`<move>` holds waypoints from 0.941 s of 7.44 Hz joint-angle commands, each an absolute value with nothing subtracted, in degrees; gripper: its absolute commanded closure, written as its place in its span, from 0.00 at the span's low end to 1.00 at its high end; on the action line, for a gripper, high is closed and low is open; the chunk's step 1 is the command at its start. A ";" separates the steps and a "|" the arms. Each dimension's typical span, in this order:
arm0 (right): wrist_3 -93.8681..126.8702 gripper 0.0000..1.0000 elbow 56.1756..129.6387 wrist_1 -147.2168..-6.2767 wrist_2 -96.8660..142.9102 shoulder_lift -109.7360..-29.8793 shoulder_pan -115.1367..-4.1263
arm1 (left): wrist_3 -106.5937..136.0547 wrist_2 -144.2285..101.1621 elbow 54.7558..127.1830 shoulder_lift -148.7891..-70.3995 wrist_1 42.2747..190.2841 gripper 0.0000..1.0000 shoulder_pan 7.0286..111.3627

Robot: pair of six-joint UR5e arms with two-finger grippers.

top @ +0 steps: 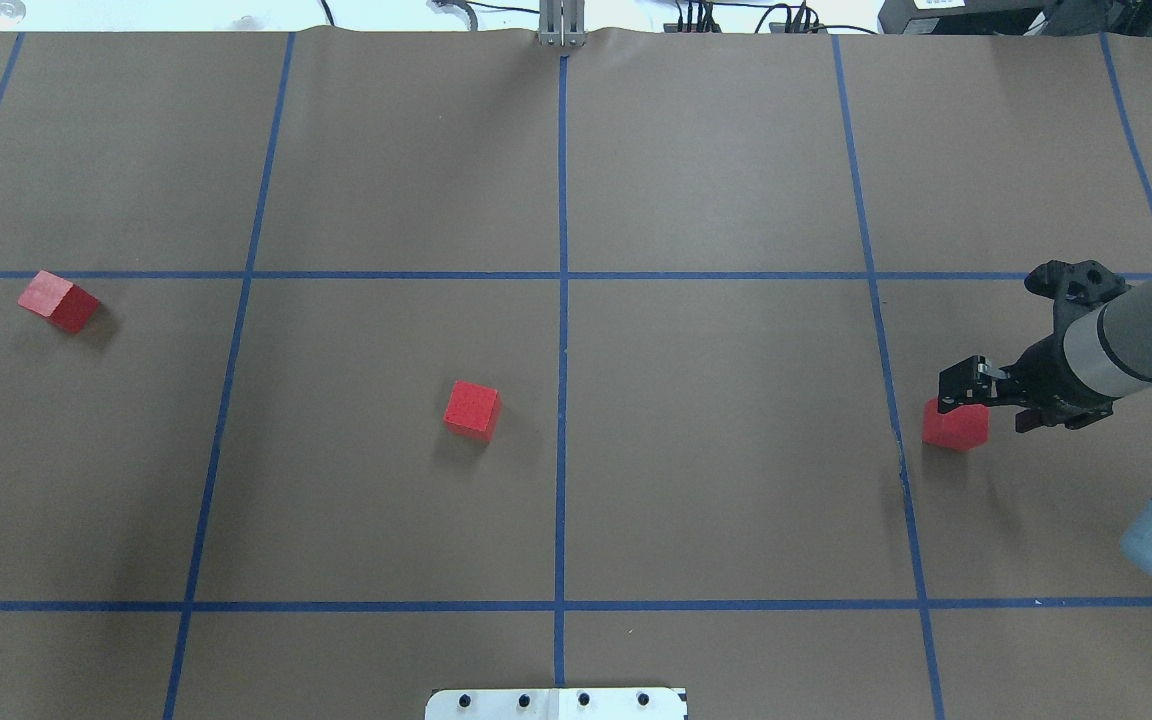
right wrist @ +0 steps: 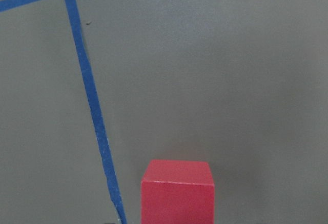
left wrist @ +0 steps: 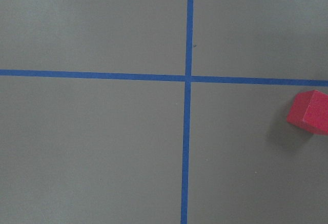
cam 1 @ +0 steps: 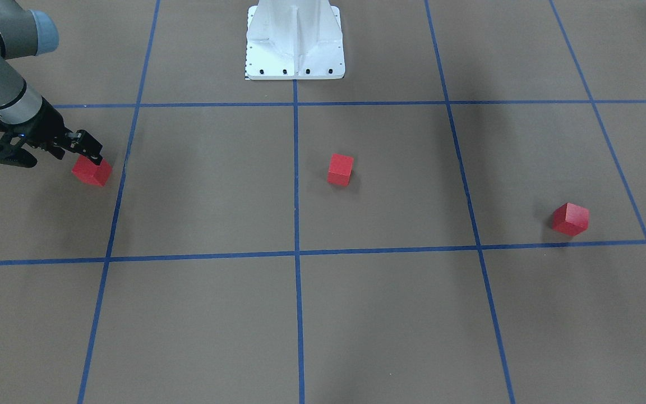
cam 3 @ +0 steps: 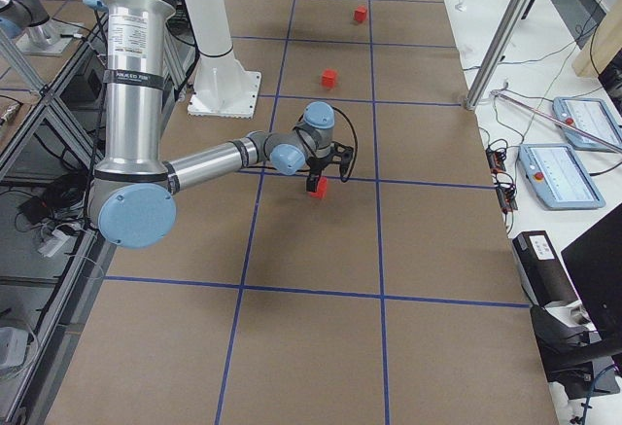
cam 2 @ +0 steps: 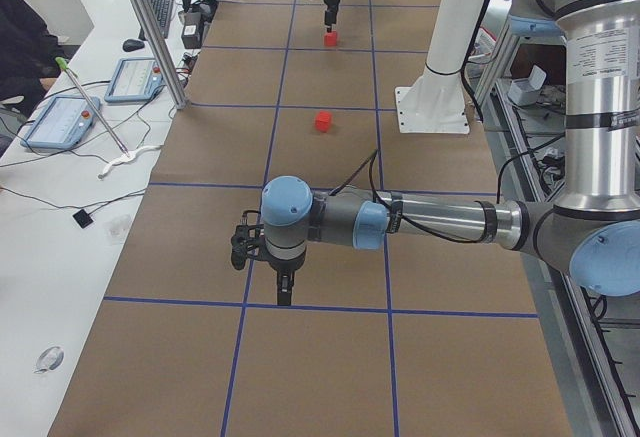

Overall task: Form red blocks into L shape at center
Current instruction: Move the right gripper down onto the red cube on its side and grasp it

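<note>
Three red blocks lie apart on the brown surface. One is left of the centre tape line (top: 472,410), one is at the far left (top: 58,300) and one at the right (top: 954,427). My right gripper (top: 958,392) comes in from the right. Its fingers are open, with a wide gap, and the tips are at the right block's (cam 1: 92,171) upper edge. That block fills the bottom of the right wrist view (right wrist: 177,193). My left gripper (cam 2: 284,295) hangs above the table; I cannot tell its state. Its wrist view shows the far-left block (left wrist: 309,112) at the right edge.
The white robot base (cam 1: 295,39) stands at the table's robot-side edge, on the centre line. Blue tape lines (top: 562,300) form the grid. A metal post (cam 2: 150,27) and a side desk with tablets (cam 2: 60,117) stand beyond the far edge.
</note>
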State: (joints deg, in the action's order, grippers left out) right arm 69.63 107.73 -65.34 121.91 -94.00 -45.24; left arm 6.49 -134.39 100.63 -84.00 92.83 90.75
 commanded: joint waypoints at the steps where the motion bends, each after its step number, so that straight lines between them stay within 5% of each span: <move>1: 69.61 0.06 106.01 -65.48 121.64 -92.29 -44.56 | 6.50 -134.38 100.72 -84.02 92.90 0.00 90.79; 4: 69.35 0.09 104.06 -65.57 121.64 -91.58 -44.30 | 6.50 -134.38 100.72 -83.94 92.90 0.00 90.79; 5: 69.43 0.25 103.98 -65.65 121.81 -91.58 -44.21 | 6.50 -134.47 100.81 -83.94 92.90 0.00 90.79; 7: 69.26 0.94 103.45 -65.74 122.16 -91.58 -44.12 | 6.50 -134.39 100.81 -83.94 93.16 0.00 90.79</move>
State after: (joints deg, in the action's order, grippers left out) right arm 69.35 103.73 -65.70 121.88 -91.59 -44.20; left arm 6.51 -134.44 100.79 -83.94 92.97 90.79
